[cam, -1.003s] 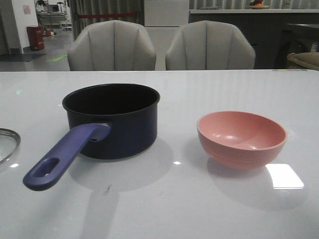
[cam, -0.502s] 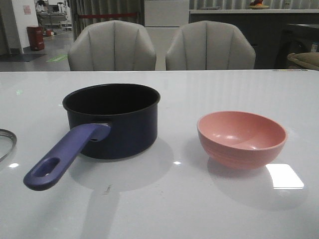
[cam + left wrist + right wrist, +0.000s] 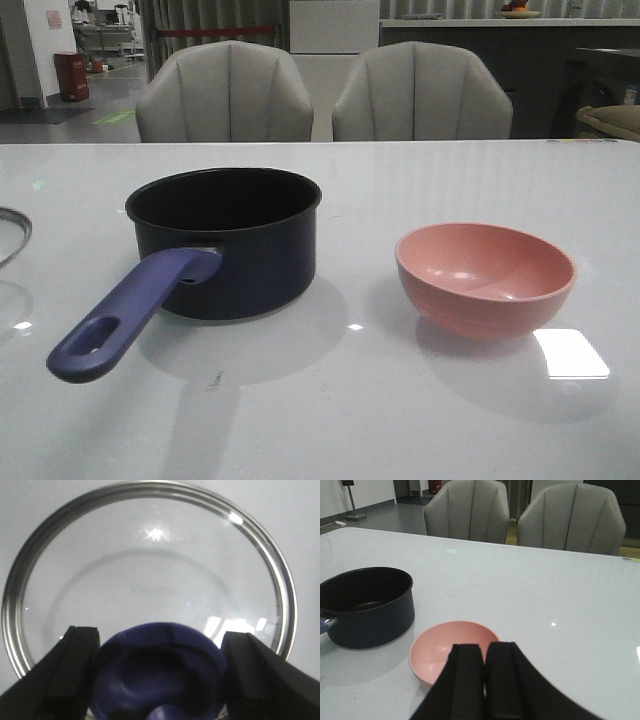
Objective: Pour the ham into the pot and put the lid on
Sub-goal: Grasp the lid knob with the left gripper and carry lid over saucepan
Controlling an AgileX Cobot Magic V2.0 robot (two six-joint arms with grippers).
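Note:
The dark navy pot point(image 3: 240, 265) stands left of centre on the white table, its purple-blue handle point(image 3: 130, 310) pointing to the front left. It also shows in the right wrist view point(image 3: 370, 615). No ham shows in any view. The lid point(image 3: 150, 565) fills the left wrist view. My left gripper point(image 3: 160, 632) is shut on its purple-blue knob point(image 3: 160, 675). Only the lid's steel rim point(image 3: 10, 235) shows at the front view's left edge, raised off the table. My right gripper point(image 3: 483, 647) is shut and empty, just on the near side of the pink bowl point(image 3: 437, 647).
The pink bowl point(image 3: 485, 278) sits empty to the right of the pot. Two grey chairs point(image 3: 225, 92) stand behind the table's far edge. Neither arm shows in the front view.
The lid's rim has risen and shifted left at the front view's left edge. The pot and pink bowl have not moved.

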